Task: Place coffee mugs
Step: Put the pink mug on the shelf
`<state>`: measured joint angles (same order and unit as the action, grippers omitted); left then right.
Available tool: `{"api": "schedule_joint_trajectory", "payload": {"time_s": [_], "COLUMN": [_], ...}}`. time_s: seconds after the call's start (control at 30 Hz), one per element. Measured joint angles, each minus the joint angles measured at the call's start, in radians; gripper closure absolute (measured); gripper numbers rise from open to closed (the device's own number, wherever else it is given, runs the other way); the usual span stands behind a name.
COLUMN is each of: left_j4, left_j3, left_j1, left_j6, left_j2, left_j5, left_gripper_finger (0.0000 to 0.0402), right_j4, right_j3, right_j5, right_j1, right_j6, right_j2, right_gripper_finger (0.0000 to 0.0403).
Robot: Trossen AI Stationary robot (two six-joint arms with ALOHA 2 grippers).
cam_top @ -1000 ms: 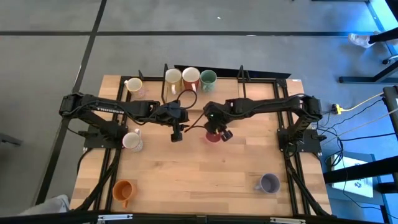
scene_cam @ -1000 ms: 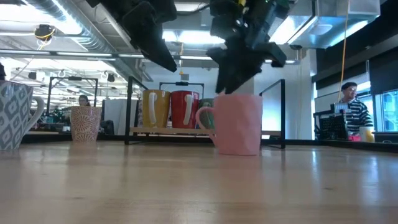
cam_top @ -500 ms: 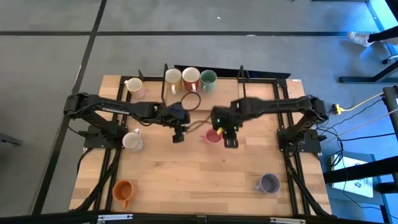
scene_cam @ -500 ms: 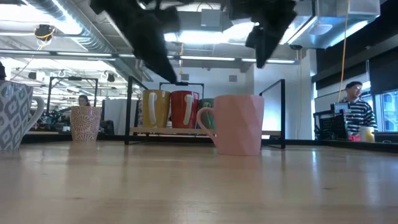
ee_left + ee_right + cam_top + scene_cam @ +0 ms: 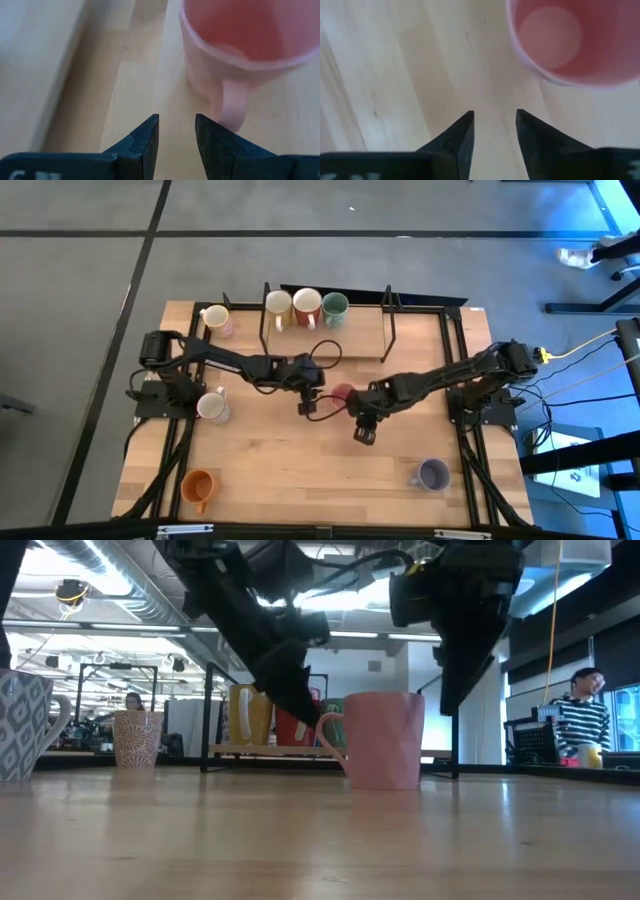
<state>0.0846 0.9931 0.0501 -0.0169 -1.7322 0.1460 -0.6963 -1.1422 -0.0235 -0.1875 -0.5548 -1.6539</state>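
Pink mug (image 5: 342, 393) stands mid-table, partly hidden between the grippers. Left gripper (image 5: 309, 408), fingers narrowly parted and empty, is poised beside its handle (image 5: 229, 102); right gripper (image 5: 361, 434), likewise narrow, is held nearby. Rack mugs (image 5: 306, 307) are seen behind.

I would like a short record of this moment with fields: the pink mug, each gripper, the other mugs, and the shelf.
pink mug: pink mug stands upright on the table, near its middle, free of both grippers
left gripper: left gripper beside the mug, fingers slightly apart, empty, near the handle
right gripper: right gripper beside the mug, fingers slightly apart, empty
shelf: rack holds yellow mug, red mug, green mug
other mugs: orange mug, purple-grey mug
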Motion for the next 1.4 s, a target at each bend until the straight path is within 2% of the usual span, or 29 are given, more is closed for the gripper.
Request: {"api": "schedule_joint_trajectory", "payload": {"time_s": [0.07,0.3,0.47,0.77,0.93,1.23,1.3,1.4], "left_j4": [-0.028,-0.037,-0.102,-0.183,-0.108,0.213,0.308,0.430], "left_j3": [-0.003,-0.003,-0.003,-0.001,0.000,0.009,0.009,0.008], "left_j1": [0.001,-0.025,-0.057,-0.113,-0.115,-0.112,-0.112,-0.112], "left_j6": [0.000,-0.014,-0.082,-0.102,-0.147,-0.215,-0.218,-0.218], "left_j2": [-0.025,-0.029,-0.032,-0.061,0.008,0.315,0.380,0.476], "left_j5": [-0.034,-0.123,-0.202,-0.212,-0.166,-0.042,-0.017,0.039], "left_gripper_finger": [0.0280,0.0280,0.0280,0.0280,0.0280,0.0280,0.0280,0.0280], "right_j4": [0.060,0.046,0.037,0.050,-0.022,0.026,0.041,0.037], "right_j3": [0.023,0.043,0.043,0.042,0.000,-0.063,-0.078,-0.110], "right_j5": [0.023,0.174,0.282,0.391,0.359,0.315,0.256,0.106], "right_j1": [-0.003,-0.001,0.018,0.088,0.119,0.132,0.162,0.227], "right_j6": [-0.042,-0.066,-0.062,0.047,0.167,0.223,0.223,0.222], "right_j2": [0.000,0.000,0.000,0.000,0.055,0.131,0.121,0.078], "right_gripper_finger": [0.0275,0.0276,0.0276,0.0276,0.0276,0.0276,0.0269,0.0244]}}
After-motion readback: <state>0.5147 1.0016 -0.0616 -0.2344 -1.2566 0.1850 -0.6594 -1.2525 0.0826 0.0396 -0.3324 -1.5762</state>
